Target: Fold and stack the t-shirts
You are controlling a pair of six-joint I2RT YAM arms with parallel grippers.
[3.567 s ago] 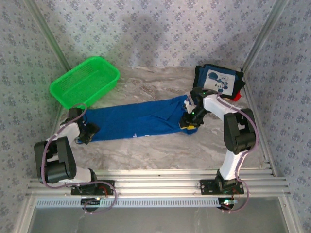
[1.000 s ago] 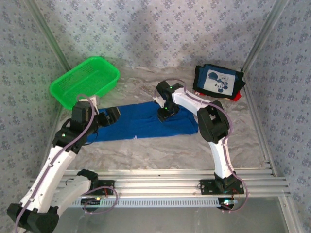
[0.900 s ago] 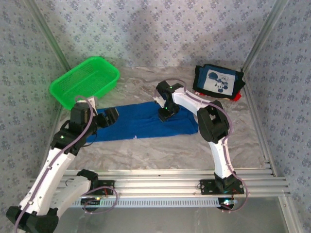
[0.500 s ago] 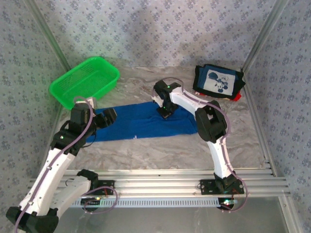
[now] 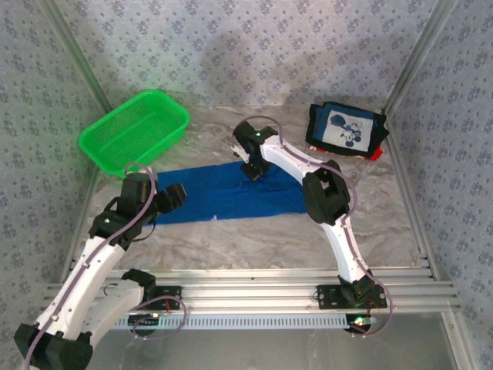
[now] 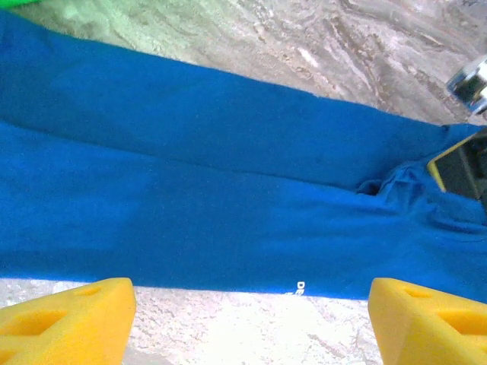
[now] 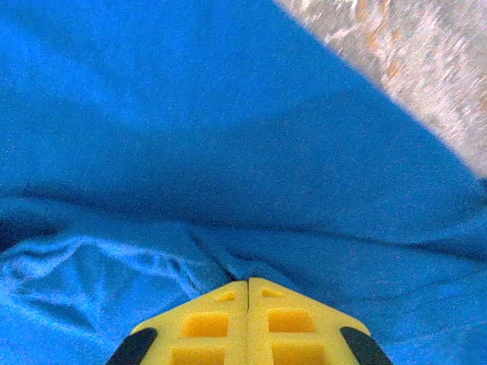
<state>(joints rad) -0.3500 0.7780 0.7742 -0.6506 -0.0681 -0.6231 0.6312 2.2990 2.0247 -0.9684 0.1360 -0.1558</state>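
Observation:
The royal blue t-shirt (image 5: 223,193) lies as a long folded strip across the middle of the table, with a bit of white lettering at its near edge. My right gripper (image 5: 253,171) is at the strip's far edge, and in the right wrist view its yellow fingers (image 7: 221,323) are shut on a pinched ridge of the blue cloth (image 7: 228,137). Over the strip's left end my left gripper (image 5: 176,194) hangs open, with nothing between its fingers (image 6: 68,315) but blue cloth (image 6: 190,198) and bare table. The folded dark navy t-shirt (image 5: 347,129) sits at the back right on a red one (image 5: 375,154).
A green mesh basket (image 5: 135,129) stands at the back left, close behind the left arm. The marble tabletop (image 5: 254,239) lies bare in front of the blue strip. Patterned walls and metal rails close in the sides.
My right gripper has closed on the blue cloth and shifted back and left along the strip's far edge. The left arm has risen well above the table, its gripper still open.

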